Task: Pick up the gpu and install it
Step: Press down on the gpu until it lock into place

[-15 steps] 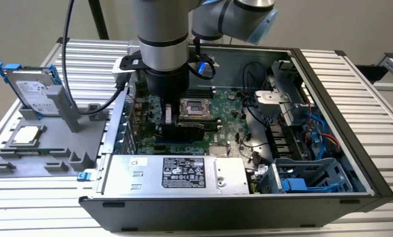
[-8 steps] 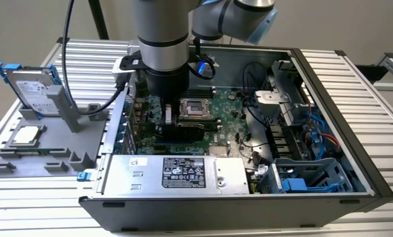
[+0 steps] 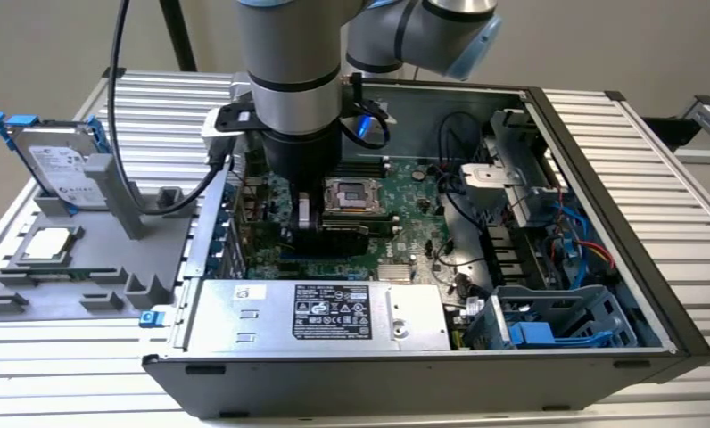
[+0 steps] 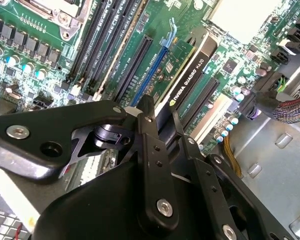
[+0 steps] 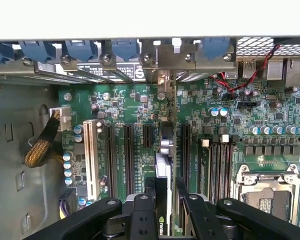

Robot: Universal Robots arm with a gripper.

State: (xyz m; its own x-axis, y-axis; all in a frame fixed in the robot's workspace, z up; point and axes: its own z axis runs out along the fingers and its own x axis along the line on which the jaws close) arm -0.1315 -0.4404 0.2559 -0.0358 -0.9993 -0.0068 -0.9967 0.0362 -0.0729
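Gripper [image 4: 159, 117]: jaws closed on gpu | gpu [image 4: 187, 75]: upright on edge, at motherboard [image 5: 130, 107] slot, inside case [image 3: 640, 160] | hard drive [image 3: 60, 165]: outside case, on gray tray [image 3: 45, 299]

White lettering lines the gpu [image 4: 190, 80]; a printed label [image 3: 337, 312] sits on the power supply [image 3: 230, 323].

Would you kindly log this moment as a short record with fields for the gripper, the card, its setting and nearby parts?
gripper: gripper shut on the gpu, low inside the computer case
gpu: gpu held edge-down among the motherboard's expansion slots; whether it is fully seated cannot be told
processor socket: processor socket beside the gripper
outside the case: hard drive upright in a grey holder tray, on the exterior view's left
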